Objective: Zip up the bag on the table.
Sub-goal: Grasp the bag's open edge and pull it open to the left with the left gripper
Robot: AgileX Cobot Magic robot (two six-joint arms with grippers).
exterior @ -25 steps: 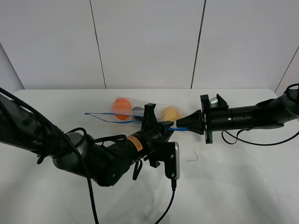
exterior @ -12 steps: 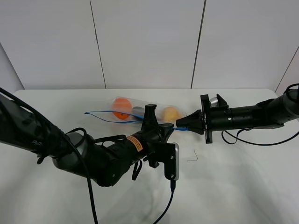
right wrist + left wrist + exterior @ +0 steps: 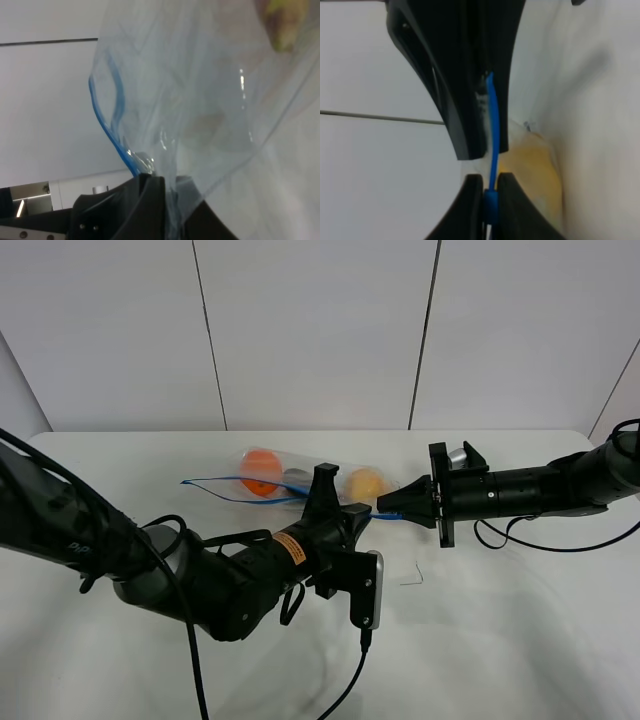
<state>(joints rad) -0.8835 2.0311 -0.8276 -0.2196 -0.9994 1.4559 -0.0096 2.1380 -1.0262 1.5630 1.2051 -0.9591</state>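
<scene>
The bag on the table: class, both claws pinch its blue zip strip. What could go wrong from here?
The left claw is shut on the zip strip close beside the right claw; sliding along it might tug the thin bag out of that hold. The strip's far stretch gapes open, so its tracks may not mate. The orange could roll and drag the bag askew.

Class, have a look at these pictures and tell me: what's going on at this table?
Two robot arms are working on a clear bag of fruit lying on the white table. The right gripper is shut on the end of the bag's blue zip strip. The left gripper is pinched shut on the same strip right beside it. Farther along, the strip's two halves lie apart, so most of the bag is not yet zipped.
</scene>
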